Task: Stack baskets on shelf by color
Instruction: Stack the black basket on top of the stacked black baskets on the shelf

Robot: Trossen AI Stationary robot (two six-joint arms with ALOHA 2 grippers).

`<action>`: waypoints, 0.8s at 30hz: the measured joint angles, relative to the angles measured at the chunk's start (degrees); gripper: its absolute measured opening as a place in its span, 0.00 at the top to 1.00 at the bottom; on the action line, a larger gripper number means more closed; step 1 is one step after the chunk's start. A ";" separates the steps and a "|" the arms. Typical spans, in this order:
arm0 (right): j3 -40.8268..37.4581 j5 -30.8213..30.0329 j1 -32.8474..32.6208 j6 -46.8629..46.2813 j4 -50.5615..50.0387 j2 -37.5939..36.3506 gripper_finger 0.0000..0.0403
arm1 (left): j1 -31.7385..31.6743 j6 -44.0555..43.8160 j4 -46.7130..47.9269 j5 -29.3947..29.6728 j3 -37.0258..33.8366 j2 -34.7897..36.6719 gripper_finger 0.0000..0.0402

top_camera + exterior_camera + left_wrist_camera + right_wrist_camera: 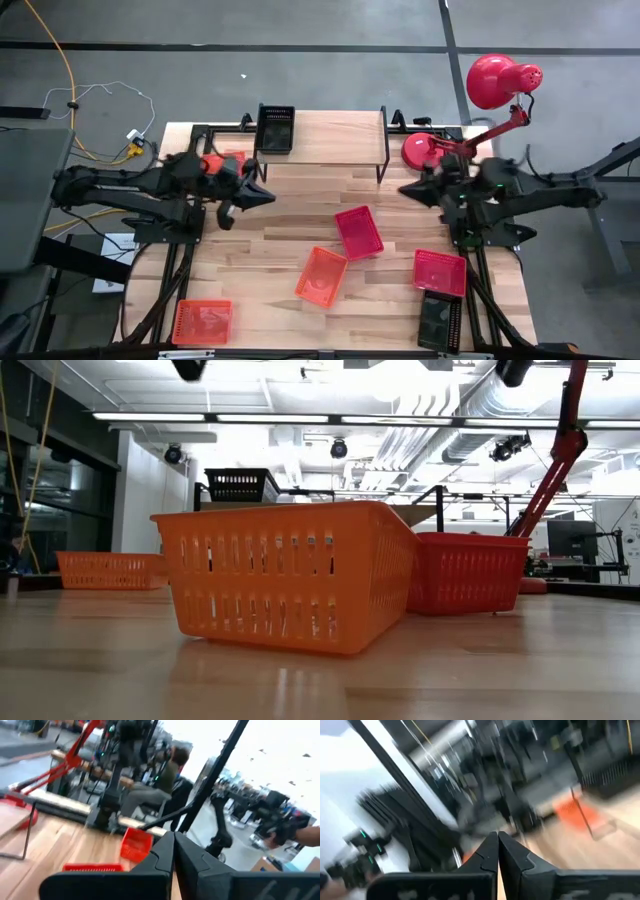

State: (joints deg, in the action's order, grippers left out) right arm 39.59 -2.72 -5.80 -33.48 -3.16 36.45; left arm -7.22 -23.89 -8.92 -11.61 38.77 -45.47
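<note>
Orange basket (290, 580) nearest, on desk (280, 235) — black basket (276, 128) on shelf (330, 135), far left. Left claw (268, 195) and right claw (405, 189), both pinched together, empty.

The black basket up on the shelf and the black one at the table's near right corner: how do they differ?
The black basket on the shelf stands raised on the shelf, at its left end; the black basket at the corner rests on the table. The shelf one stands alone, while the corner one lies right beside a red basket. Both are dark mesh, open-topped and held by no claw.
</note>
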 joint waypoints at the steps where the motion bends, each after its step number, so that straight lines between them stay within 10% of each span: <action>1: 2.44 0.26 -0.49 -2.24 -4.18 2.52 1.00 | 0.00 -0.04 0.44 -0.01 0.04 1.56 1.00; 15: 21.51 22.88 -16.60 -43.67 -44.97 26.88 0.58 | 0.02 4.03 6.05 -0.09 0.04 15.38 1.00; 24: 21.48 14.29 -33.88 -89.61 -52.92 34.92 0.52 | 0.02 4.15 10.97 0.03 0.04 16.41 1.00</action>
State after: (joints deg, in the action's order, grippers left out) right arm 61.07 11.56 -39.69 -123.08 -56.08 71.37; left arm -7.20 -19.74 2.05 -11.58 38.81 -29.06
